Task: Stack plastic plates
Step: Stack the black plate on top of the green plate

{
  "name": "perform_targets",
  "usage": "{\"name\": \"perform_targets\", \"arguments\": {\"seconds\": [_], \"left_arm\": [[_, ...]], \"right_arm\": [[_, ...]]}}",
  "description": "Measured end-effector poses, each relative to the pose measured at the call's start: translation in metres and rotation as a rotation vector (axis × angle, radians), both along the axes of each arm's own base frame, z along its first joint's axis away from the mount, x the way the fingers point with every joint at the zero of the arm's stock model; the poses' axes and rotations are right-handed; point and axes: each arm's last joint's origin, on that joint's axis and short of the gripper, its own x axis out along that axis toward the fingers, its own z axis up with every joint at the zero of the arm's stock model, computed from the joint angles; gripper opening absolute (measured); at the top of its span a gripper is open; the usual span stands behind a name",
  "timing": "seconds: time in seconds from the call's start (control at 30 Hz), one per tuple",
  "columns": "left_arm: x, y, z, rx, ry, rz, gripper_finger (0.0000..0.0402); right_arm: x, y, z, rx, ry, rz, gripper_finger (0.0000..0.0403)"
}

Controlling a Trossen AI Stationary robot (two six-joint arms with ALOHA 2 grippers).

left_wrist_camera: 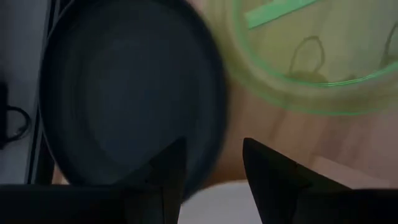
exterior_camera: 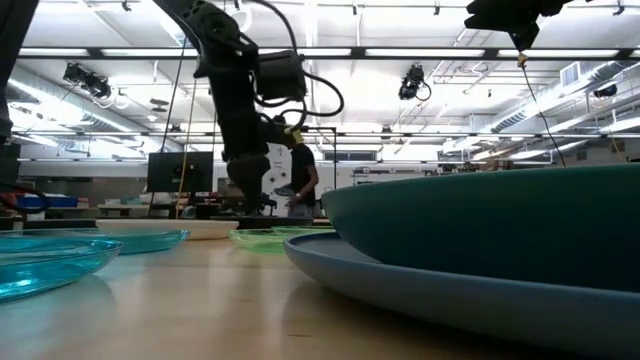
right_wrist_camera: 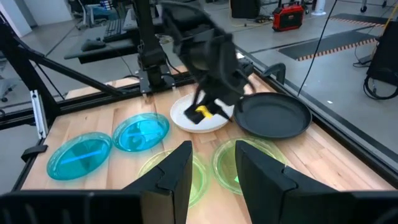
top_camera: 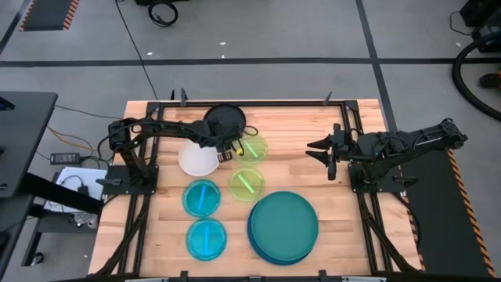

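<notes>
The black plate (top_camera: 225, 119) lies near the table's far edge. The white plate (top_camera: 196, 160) sits just nearer. Two lime plates (top_camera: 254, 149) (top_camera: 246, 182) and two cyan plates (top_camera: 202, 197) (top_camera: 207, 238) lie flat on the table in the middle. The teal plate (top_camera: 283, 219) rests inside the blue plate (top_camera: 254, 239) near the front. My left gripper (top_camera: 229, 149) is open at the black plate's near rim (left_wrist_camera: 208, 168), one finger over the plate and one outside it. My right gripper (top_camera: 317, 149) hangs open above the table's right side, clear of every plate. My left gripper stands astride the black plate's near rim (left_wrist_camera: 208, 168), coming from above and pointing mostly down. Whether a finger touches the rim, I cannot tell. The white plate's edge (left_wrist_camera: 217, 202) shows below the fingers.
Black frame rails (top_camera: 344, 117) run along the table's far edge and sides. Bare wood (top_camera: 337, 211) lies right of the teal plate. A person (exterior_camera: 300, 180) stands in the room beyond the table.
</notes>
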Motion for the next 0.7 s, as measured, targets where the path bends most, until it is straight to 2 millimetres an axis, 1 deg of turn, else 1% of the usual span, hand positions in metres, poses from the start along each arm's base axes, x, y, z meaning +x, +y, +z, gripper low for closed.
{"name": "perform_targets", "arguments": {"seconds": [0.1, 0.27, 0.37, 0.47, 0.7], "left_arm": [[-0.003, 0.012, -0.002, -0.026, 0.004, 0.001, 0.0164], [-0.004, 0.024, -0.014, -0.056, 0.032, -0.005, 0.0164], [-0.003, 0.027, -0.025, -0.087, 0.058, -0.003, 0.0164], [-0.003, 0.03, -0.031, -0.093, 0.076, -0.002, 0.0163], [-0.003, 0.03, -0.03, -0.088, 0.083, -0.026, 0.0136]], "right_arm": [[0.0, 0.0, 0.0, -0.005, 0.002, 0.001, 0.0132], [0.0, 0.0, 0.0, -0.006, 0.001, 0.002, 0.0132], [0.0, 0.0, 0.0, -0.006, 0.001, 0.001, 0.0132], [0.0, 0.0, 0.0, -0.006, 0.001, 0.001, 0.0132], [0.0, 0.0, 0.0, -0.007, 0.001, 0.002, 0.0132]]}}
